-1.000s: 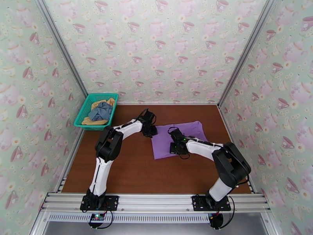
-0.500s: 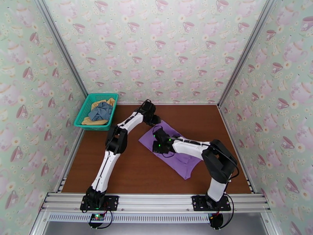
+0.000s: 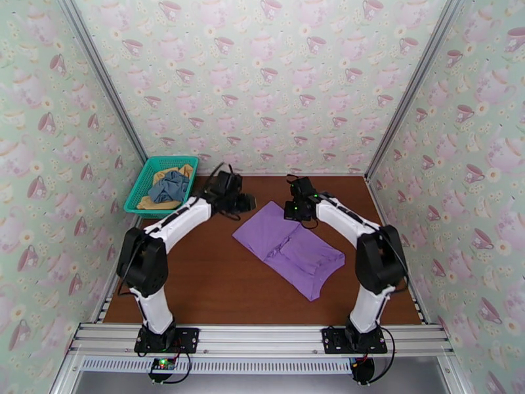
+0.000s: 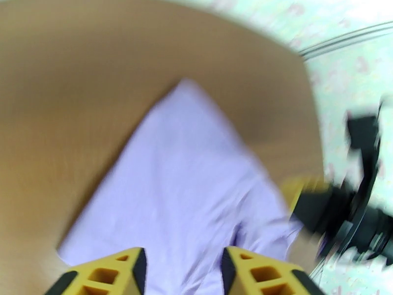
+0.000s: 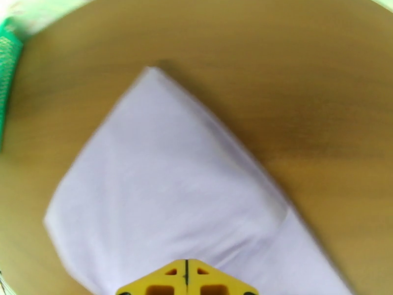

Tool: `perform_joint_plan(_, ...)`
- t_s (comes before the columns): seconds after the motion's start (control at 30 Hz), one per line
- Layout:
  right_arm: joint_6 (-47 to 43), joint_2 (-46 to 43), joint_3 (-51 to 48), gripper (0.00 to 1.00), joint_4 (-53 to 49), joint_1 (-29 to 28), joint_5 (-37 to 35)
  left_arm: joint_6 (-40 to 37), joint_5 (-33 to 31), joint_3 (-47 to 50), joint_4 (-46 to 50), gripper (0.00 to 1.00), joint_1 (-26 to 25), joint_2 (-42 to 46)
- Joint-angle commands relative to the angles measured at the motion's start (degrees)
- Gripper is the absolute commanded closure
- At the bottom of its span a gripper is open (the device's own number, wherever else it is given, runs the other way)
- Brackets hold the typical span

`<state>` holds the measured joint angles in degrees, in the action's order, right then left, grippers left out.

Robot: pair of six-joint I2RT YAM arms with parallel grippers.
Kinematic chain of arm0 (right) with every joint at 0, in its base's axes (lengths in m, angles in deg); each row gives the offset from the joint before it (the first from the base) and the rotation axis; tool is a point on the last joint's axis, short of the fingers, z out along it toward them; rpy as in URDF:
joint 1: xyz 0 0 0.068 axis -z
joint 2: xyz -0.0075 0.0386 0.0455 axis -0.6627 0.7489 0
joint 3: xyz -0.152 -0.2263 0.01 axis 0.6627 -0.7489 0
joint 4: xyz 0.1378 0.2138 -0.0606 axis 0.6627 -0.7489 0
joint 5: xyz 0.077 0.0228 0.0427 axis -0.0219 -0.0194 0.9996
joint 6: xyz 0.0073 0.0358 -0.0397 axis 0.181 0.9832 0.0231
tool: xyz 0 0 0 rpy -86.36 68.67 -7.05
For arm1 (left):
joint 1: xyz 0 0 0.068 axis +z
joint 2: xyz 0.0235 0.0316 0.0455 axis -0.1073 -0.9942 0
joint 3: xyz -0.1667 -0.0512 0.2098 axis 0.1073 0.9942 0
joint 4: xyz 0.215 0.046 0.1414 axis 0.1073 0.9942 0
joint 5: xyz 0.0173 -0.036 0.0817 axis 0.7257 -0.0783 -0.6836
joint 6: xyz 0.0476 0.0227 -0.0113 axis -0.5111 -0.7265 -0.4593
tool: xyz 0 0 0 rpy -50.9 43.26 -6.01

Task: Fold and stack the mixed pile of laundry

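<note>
Basket (image 3: 139,192) is sitting well out to the left of the left hand, in the bench's (image 3: 216,284) far-left corner. Grey-blue piece (image 3: 169,186) is lying in it on top of the mustard-yellow piece (image 3: 159,204), which is poking out at both ends.

Left hand (image 3: 248,203) is hovering over bare bench, just off the far-left edge of the purple T-shirt (image 3: 289,247). On its wrist cam the left hand (image 4: 182,271) is standing spread: yellow fingers (image 4: 105,276) apart, nothing between them. The T-shirt (image 4: 186,192) is lying flat straight ahead of the tips, and everything is blurring.

T-shirt is lying between the two hands and nearer the arm bases than either. It is sitting slanted on the bench with a crease running down its middle.

Right hand (image 3: 292,210) is pointing down at the T-shirt's far edge, just right of its far corner. From above I cannot tell if it is touching cloth. On its wrist cam the right hand (image 5: 186,281) is pressing its fingers together, tips meeting on a thin seam with no cloth showing between them. T-shirt (image 5: 172,192) is running ahead of it to a corner, with bare bench (image 5: 304,94) to the right and a sliver of basket (image 5: 6,70) at far left.
</note>
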<state>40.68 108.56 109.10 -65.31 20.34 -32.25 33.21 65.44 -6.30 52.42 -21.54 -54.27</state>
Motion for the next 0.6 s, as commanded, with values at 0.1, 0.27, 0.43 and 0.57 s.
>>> perform_joint_plan(0.1,0.5,7.0,1.0,1.0,2.4,2.1,3.2,6.9,-4.2,3.5,-3.6,0.62,-2.5,-7.4)
perform_joint_plan(0.27,6.5,5.2,-7.1,1.0,8.4,2.7,0.4,5.1,-5.5,-1.3,-0.8,0.63,-1.9,-14.1)
perform_joint_plan(0.43,20.1,-2.3,-23.8,1.0,22.3,2.1,1.3,-0.4,-5.2,-14.7,4.8,0.63,1.6,-24.3)
perform_joint_plan(0.57,33.2,-7.1,-35.2,1.0,34.5,-0.6,-0.3,-4.8,-3.1,-30.3,10.9,0.64,4.4,-33.0)
